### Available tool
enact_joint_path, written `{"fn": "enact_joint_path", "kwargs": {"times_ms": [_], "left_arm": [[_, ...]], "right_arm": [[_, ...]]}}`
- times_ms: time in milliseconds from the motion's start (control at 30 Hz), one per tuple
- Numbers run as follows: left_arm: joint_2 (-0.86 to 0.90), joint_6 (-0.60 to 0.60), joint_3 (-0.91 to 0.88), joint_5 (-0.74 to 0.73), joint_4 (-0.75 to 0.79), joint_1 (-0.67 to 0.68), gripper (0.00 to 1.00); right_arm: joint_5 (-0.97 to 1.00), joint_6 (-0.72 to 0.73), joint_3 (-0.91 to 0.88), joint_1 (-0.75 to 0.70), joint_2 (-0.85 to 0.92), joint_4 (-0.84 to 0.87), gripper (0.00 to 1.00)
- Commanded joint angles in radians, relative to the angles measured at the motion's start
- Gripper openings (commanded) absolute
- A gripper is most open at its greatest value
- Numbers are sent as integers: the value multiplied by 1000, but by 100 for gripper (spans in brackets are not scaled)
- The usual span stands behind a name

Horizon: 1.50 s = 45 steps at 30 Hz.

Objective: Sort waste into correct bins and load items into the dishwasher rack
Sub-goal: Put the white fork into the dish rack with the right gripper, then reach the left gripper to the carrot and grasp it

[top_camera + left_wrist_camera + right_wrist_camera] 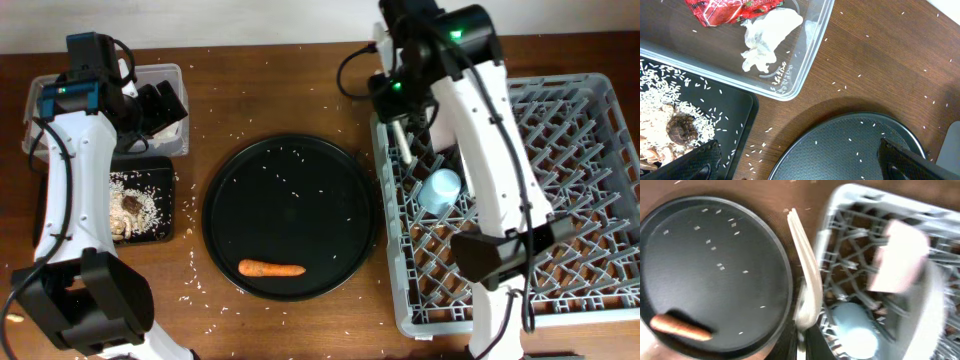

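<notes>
Fork (807, 275) at dishwasher rack (840, 200), tray-side wall, right arm has it.
Right fingers (815, 350) look clamped on the handle end. Long axis runs along that wall, tines pointing away from the wrist, over the gap beside the round black tray (715, 280). Light-blue cup (855, 332) sits inboard, so the drop likely needs a shift toward it. Left fingers (695, 160) apart, empty, by the clear tub (810, 45).

The wooden counter (300, 90) carries a clear tub (160, 70), small black tray (160, 232), round black tray (300, 220), grey rack (590, 130) and scattered rice grains (190, 275).
</notes>
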State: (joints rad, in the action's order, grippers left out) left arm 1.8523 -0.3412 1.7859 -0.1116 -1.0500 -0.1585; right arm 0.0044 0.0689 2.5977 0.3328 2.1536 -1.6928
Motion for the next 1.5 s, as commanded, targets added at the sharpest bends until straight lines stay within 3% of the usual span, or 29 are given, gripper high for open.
{"fn": "enact_joint_path", "kwargs": {"times_ms": [0, 300, 433, 467, 567, 633, 700, 767, 833, 900, 933, 1067, 1100, 1133, 1233, 1367, 1467], "left_arm": [[-16, -10, 15, 8, 1, -1, 99], [-16, -10, 15, 7, 1, -1, 99], [-16, -10, 15, 7, 1, -1, 99], [-16, -10, 15, 7, 1, -1, 99], [-16, -10, 15, 8, 1, -1, 99], [-16, -10, 15, 7, 1, -1, 99], [-16, -10, 15, 7, 1, -1, 99], [-16, -10, 15, 7, 1, -1, 99], [-16, -10, 15, 8, 1, -1, 99], [-16, -10, 15, 7, 1, -1, 99], [-16, -10, 15, 8, 1, -1, 99], [-16, -10, 15, -57, -43, -1, 99], [-16, 56, 15, -140, -97, 10, 93], [-16, 165, 15, -166, -146, 40, 89], [-16, 260, -11, -88, -353, 203, 81], [-17, 90, -200, 93, -393, 476, 81], [-17, -31, -393, 134, -280, 615, 81]], "right_arm": [[141, 36, -22, -42, -36, -6, 4], [83, 64, -464, -58, -36, 113, 4], [2, 63, -484, -58, -36, 114, 5], [-9, 63, -484, -58, -36, 110, 20], [-39, 63, -484, -58, -36, 101, 48], [-39, 63, -484, -58, -36, 100, 51], [-88, 53, -471, -55, -36, 106, 47], [-177, -55, -407, -23, -41, 104, 45], [-174, -66, -335, 18, -42, 112, 46], [-173, -66, -314, 45, -42, 139, 53], [-156, -65, -314, 53, -42, 158, 65], [-119, -65, -314, 24, -42, 136, 66], [-121, -64, -314, -15, -50, 133, 66], [-125, -64, -314, -44, -59, 133, 67], [-167, -61, -314, -160, -80, 122, 71], [-223, -61, -314, -257, -80, 108, 73], [-222, -66, -314, -261, -80, 109, 80]]}}
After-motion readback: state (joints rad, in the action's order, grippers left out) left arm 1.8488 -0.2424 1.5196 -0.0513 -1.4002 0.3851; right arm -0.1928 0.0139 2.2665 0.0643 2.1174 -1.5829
